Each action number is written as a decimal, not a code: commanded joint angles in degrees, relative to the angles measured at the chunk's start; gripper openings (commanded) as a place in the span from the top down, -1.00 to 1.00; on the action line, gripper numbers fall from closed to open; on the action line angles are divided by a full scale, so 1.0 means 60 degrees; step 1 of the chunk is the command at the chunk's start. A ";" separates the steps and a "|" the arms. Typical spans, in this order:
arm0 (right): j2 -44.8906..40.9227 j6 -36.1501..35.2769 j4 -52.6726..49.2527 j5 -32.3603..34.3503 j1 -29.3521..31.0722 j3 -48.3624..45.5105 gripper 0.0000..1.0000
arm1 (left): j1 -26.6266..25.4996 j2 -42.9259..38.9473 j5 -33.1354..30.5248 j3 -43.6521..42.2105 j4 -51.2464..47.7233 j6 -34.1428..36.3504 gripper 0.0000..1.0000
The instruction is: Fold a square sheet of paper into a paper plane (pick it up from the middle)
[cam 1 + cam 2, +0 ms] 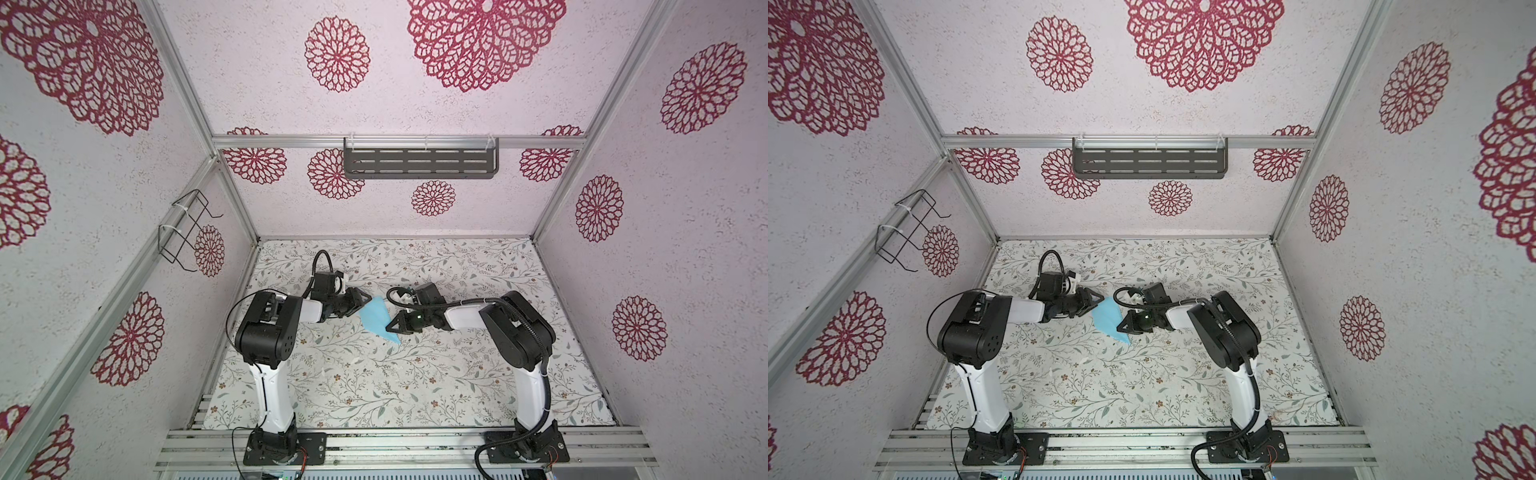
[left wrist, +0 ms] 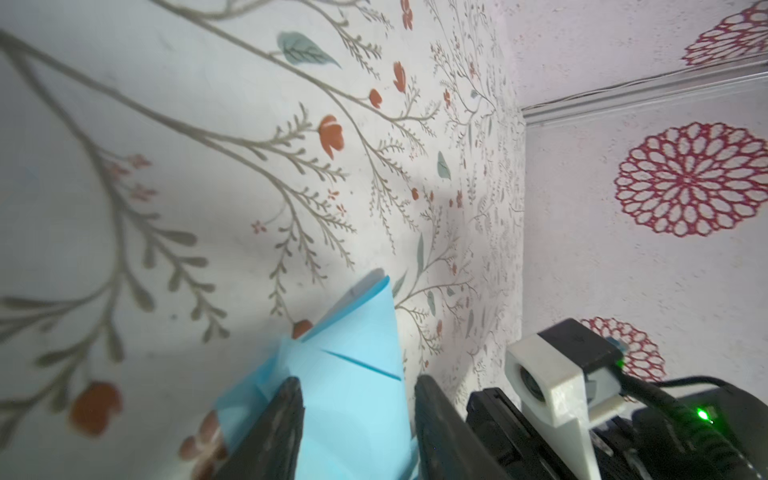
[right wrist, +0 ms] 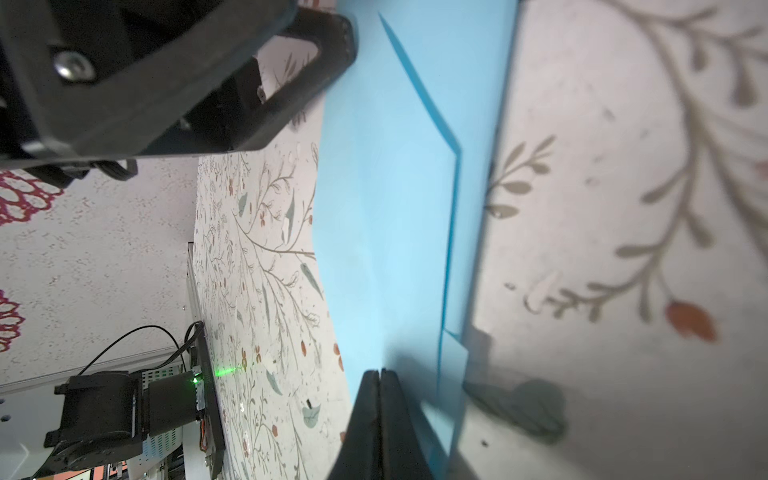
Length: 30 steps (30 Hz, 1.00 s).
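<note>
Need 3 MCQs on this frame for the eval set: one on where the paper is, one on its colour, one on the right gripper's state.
1. Where on the floral table mat does the folded paper lie?
A. in its far left corner
B. at its near edge
C. around its middle, between the left gripper and the right gripper

2. What colour is the folded paper?
A. light blue
B. red
C. yellow

3. How do the right gripper's jaws stand?
A. wide apart
B. shut, tip on the paper
C. hidden in every view

Key:
1 C, since both top views show the sheet mid-mat with a gripper at each side.
2 A, since it reads light blue in all four views.
3 B, since the right wrist view shows the two fingers closed together, their tip on the blue sheet.
</note>
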 commanded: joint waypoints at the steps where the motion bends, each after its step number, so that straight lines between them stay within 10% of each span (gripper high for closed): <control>1: 0.0166 -0.0305 -0.1240 0.0885 -0.0143 -0.0392 0.89 | 0.0196 -0.0953 -0.1350 0.0191 -0.1934 0.0681 0.06; 11: 0.0021 -0.0231 -0.1270 0.0977 -0.0129 -0.0457 0.92 | -0.1365 -0.2325 -0.4045 0.0638 -0.5058 0.1242 0.53; 30: 0.0063 0.0061 -0.0860 0.0743 -0.0130 -0.0597 0.95 | -0.2817 0.0000 -0.4117 0.2671 -0.6303 0.1308 0.84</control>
